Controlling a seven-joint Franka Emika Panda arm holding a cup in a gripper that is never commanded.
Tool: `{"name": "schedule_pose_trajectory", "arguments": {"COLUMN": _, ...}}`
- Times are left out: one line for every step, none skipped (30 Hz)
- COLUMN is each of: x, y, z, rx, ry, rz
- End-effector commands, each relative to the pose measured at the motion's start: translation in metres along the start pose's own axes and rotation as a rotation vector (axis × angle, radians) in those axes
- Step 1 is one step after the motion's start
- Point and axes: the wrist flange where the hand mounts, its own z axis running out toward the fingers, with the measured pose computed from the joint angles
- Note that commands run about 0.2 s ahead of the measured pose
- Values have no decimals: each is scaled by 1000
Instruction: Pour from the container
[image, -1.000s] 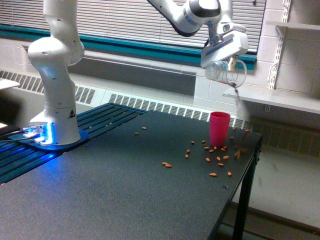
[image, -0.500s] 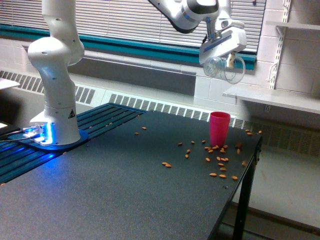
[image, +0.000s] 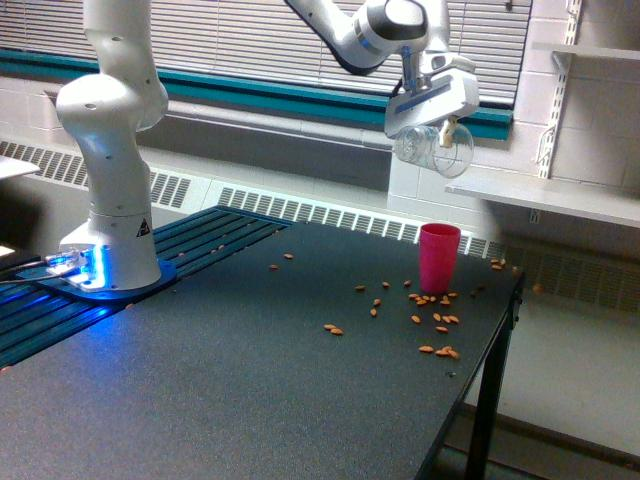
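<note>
The clear plastic container (image: 432, 146) hangs high above the table's far right part, lying on its side with its wide mouth turned toward the exterior view's right. My gripper (image: 428, 118) is shut on it from above. It looks empty. Below it and slightly to the right, the opaque pink cup (image: 439, 258) stands upright on the dark table (image: 230, 370). Several brown almonds (image: 437, 320) lie scattered on the table around the pink cup's base and in front of it.
The arm's white base (image: 110, 200) stands at the table's left on a blue-lit mount. A white wall shelf (image: 560, 200) sits just right of the container. The table's right edge (image: 505, 310) is close to the pink cup. A few stray almonds (image: 333, 329) lie mid-table.
My gripper has carried the tipped container slightly leftward, away from the shelf. The almonds falling and bouncing by the table's right edge have not all stopped; some have left the table.
</note>
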Motion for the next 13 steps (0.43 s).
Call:
{"name": "schedule_pose_trajectory", "arguments": {"x": -8, "y": -5, "z": -7, "rx": 4, "ry": 11, "rz": 19}}
{"name": "schedule_pose_trajectory", "arguments": {"x": -9, "y": -6, "z": -6, "rx": 3, "ry": 10, "rz": 22}}
{"name": "schedule_pose_trajectory", "arguments": {"x": -11, "y": -9, "z": -6, "rx": 2, "ry": 9, "rz": 21}}
{"name": "schedule_pose_trajectory", "arguments": {"x": -13, "y": -9, "z": -5, "rx": 2, "ry": 8, "rz": 21}}
{"name": "schedule_pose_trajectory", "arguments": {"x": -14, "y": -10, "z": -4, "rx": 2, "ry": 5, "rz": 23}}
{"name": "schedule_pose_trajectory", "arguments": {"x": -15, "y": -10, "z": -3, "rx": 1, "ry": 4, "rz": 28}}
{"name": "schedule_pose_trajectory", "arguments": {"x": -17, "y": -11, "z": -2, "rx": 1, "ry": 1, "rz": 28}}
{"name": "schedule_pose_trajectory", "arguments": {"x": -17, "y": -11, "z": -1, "rx": 2, "ry": -1, "rz": 27}}
{"name": "schedule_pose_trajectory", "arguments": {"x": -17, "y": -11, "z": 0, "rx": 5, "ry": -4, "rz": 24}}
{"name": "schedule_pose_trajectory", "arguments": {"x": -17, "y": -12, "z": 0, "rx": 5, "ry": -4, "rz": 25}}
{"name": "schedule_pose_trajectory", "arguments": {"x": -17, "y": -11, "z": 0, "rx": 5, "ry": -3, "rz": 25}}
{"name": "schedule_pose_trajectory", "arguments": {"x": -16, "y": -11, "z": -1, "rx": 5, "ry": -3, "rz": 25}}
{"name": "schedule_pose_trajectory", "arguments": {"x": -16, "y": -11, "z": -1, "rx": 5, "ry": -3, "rz": 25}}
